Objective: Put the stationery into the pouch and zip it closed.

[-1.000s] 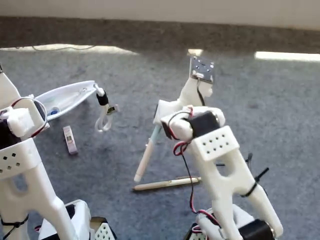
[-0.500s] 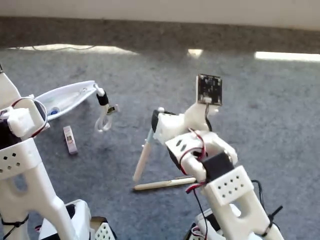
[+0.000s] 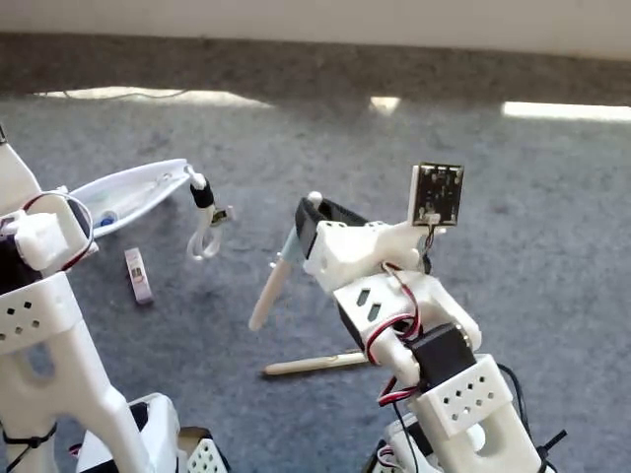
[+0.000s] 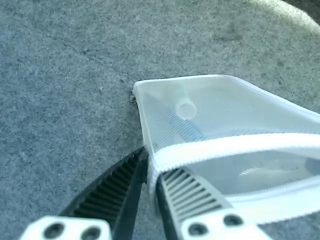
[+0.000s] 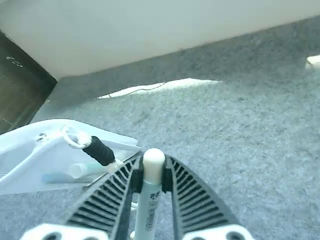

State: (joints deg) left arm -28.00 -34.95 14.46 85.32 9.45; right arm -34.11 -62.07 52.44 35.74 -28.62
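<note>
Right wrist view, right gripper [image 5: 152,165]: clenched on a white pen [image 5: 149,205], with one ribbed finger pressed against each side of the barrel and the rounded cap end just above the fingertips.
White pen: slanted in the high view, upper end in the grip and lower end angled down toward the grey carpet [image 3: 552,227]. It was to the right of the pouch [image 3: 133,187] and apart from it. Whether the tip met the carpet could not be told.
Left gripper [image 4: 152,165]: clamped on the pouch's white zip band at the open mouth, with the black finger on one side of the band and the pale finger on the other.
Pouch: white mesh, held up by the left gripper with its mouth open. A pale, partly blue item showed through the mesh.
Cord loop [image 3: 204,232]: white, with a black toggle [image 3: 202,195], hanging at the pouch's right end.
Small white block [image 3: 138,275]: flat on the carpet, near the pouch on the side toward the arm bases.
Wooden pencil [image 3: 325,363]: flat on the carpet, well apart from the pouch, beyond the held pen's lower end.
</note>
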